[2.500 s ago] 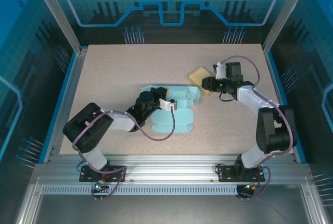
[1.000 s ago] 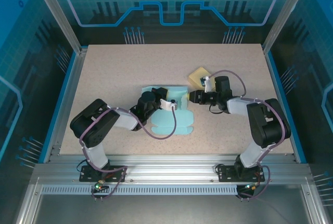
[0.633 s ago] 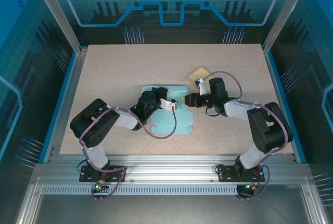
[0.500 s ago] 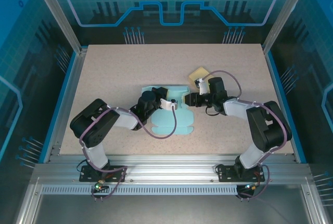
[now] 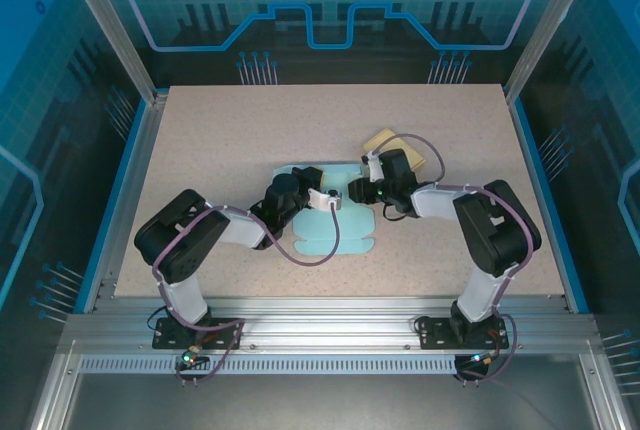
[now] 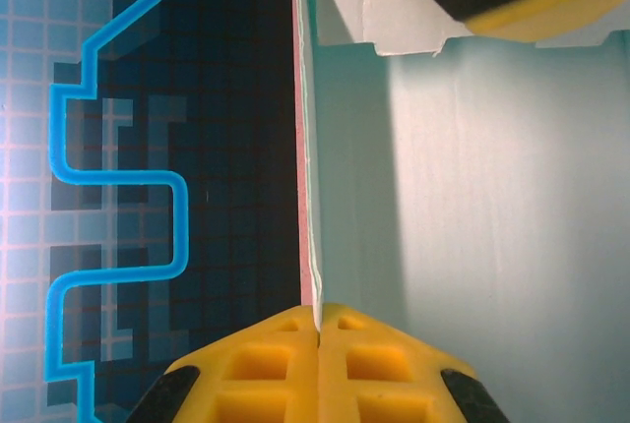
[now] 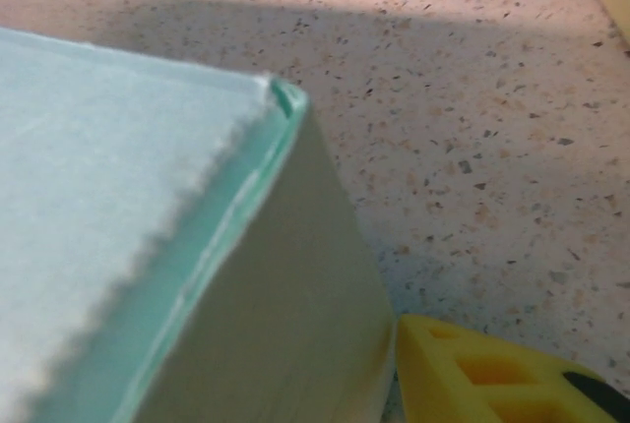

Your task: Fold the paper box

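One matte, thin-walled teal paper box [image 6: 472,197] — left hand [image 6: 317,334] pinches it, right hand [image 5: 356,191] unclear.

From above, the left gripper [image 5: 328,200] and its arm cover the middle of the paper box [image 5: 352,235], and the right gripper [image 5: 355,191] hides its right rim. The right jaws stand partly open; we cannot tell whether they are moving. A cable [image 5: 425,142] crosses the tan object [image 5: 381,138]. At the right wrist the box corner is blurred, and one yellow finger [image 7: 492,374] is cut by the lower edge. At the left wrist the box runs off the right edge.
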